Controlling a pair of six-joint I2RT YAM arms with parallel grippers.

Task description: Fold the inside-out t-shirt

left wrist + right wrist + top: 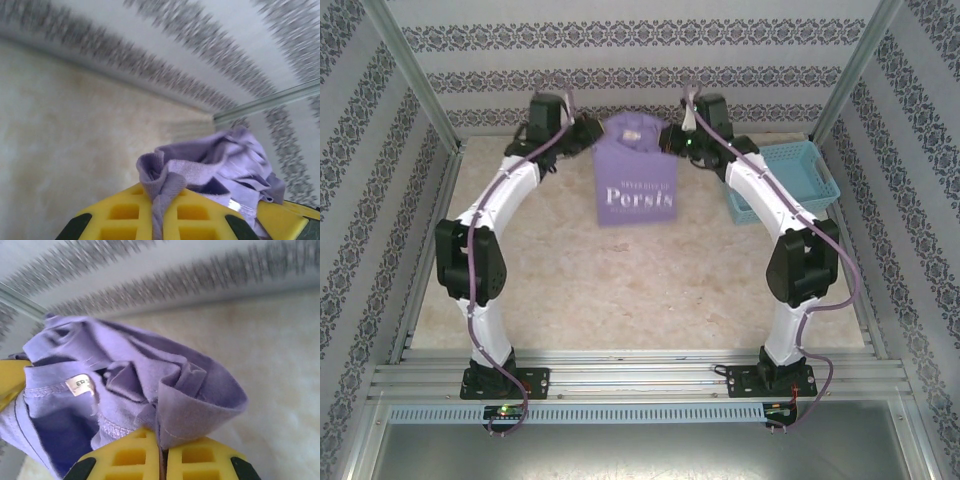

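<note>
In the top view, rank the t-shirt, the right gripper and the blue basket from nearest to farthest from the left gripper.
1. t-shirt: pinched in the left gripper itself, far centre.
2. right gripper: across the t-shirt's top edge.
3. blue basket: far right of the table.

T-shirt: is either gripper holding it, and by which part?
Both: left gripper and right gripper each pinch the t-shirt at its bunched top edge, one per side.

I face a cream, mottled stone-look tabletop (620,290). White wallpapered walls with grey floral bands (640,40) enclose it at 9, 12 and 3 o'clock. 2 silver metal posts (415,85) rise at 10 and 2 o'clock; ribbed aluminium rails (640,375) lie at 6 o'clock. Light is soft and even.
</note>
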